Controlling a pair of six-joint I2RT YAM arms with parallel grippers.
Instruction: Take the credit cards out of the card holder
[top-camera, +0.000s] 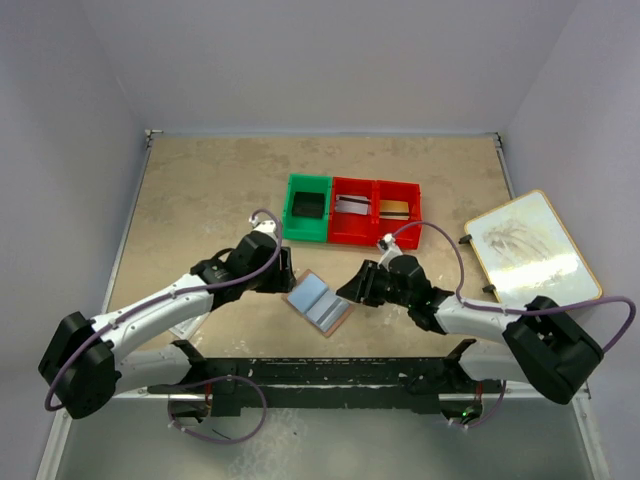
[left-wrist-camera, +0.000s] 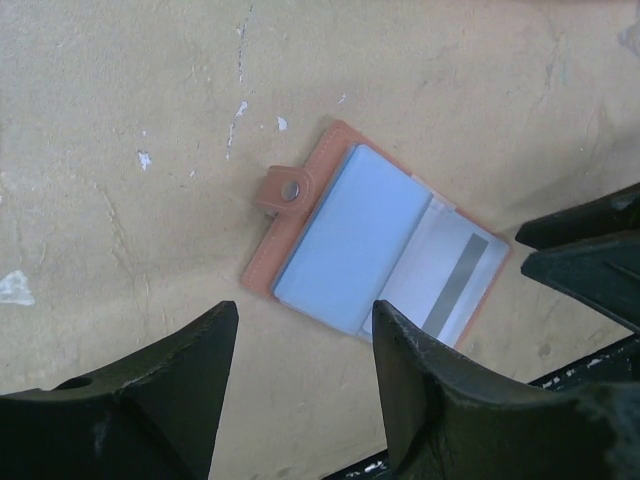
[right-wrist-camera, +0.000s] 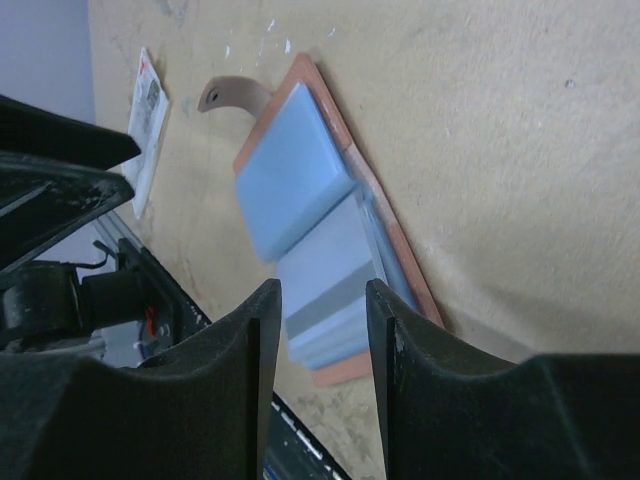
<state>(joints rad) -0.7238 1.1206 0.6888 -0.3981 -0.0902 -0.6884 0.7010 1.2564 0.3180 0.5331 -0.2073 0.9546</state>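
Note:
The card holder (top-camera: 318, 302) lies open on the table between my two grippers, reddish-brown rim up, blue-grey lining showing (left-wrist-camera: 365, 240) (right-wrist-camera: 295, 175). Its snap strap (left-wrist-camera: 285, 190) sticks out to one side. A pale credit card with a grey stripe (left-wrist-camera: 452, 287) (right-wrist-camera: 328, 292) sits in one half, with more card edges stacked under it. My left gripper (left-wrist-camera: 305, 325) (top-camera: 283, 272) hovers just off the holder's edge, open and empty. On the other side my right gripper (right-wrist-camera: 322, 300) (top-camera: 355, 287) stands open above the striped card, its fingers apart from it.
Behind the holder stand a green bin (top-camera: 307, 207) and two red bins (top-camera: 352, 225) (top-camera: 397, 228), each red one with a card in it. A pale board (top-camera: 530, 248) lies at the right. A white packet with a grey mark (right-wrist-camera: 148, 115) lies near the left arm.

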